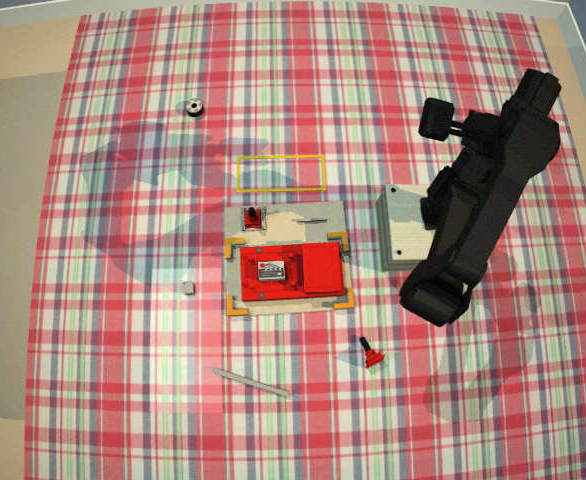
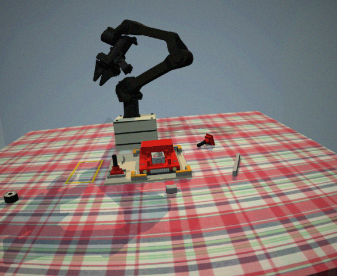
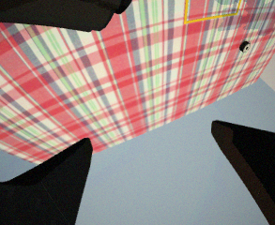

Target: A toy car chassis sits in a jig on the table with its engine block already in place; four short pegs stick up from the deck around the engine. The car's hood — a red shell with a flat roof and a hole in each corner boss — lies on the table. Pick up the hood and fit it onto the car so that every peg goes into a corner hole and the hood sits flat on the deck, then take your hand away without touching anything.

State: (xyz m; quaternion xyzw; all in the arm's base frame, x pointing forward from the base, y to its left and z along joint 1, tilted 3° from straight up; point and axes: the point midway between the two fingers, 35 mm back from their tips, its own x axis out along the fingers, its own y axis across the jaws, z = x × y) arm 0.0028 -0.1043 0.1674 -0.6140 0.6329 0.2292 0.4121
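Hood: can't spot it loose on the surface. The engine (image 1: 271, 270) sits uncovered in the jig (image 1: 288, 307). The pincer (image 2: 99, 80) hangs high around 2 o'clock, spread wide and empty, probably to keep clear.

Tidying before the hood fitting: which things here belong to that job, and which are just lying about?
Job: red chassis, engine block, jig, open tool. I cannot spot the hood.
Lying about: black ring, grey bar, grey cube, tipped red lever.

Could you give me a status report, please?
Jaws open, empty, raised high. Red hood shell not in view; grey engine block uncovered on red toy car chassis. Nothing over the car.
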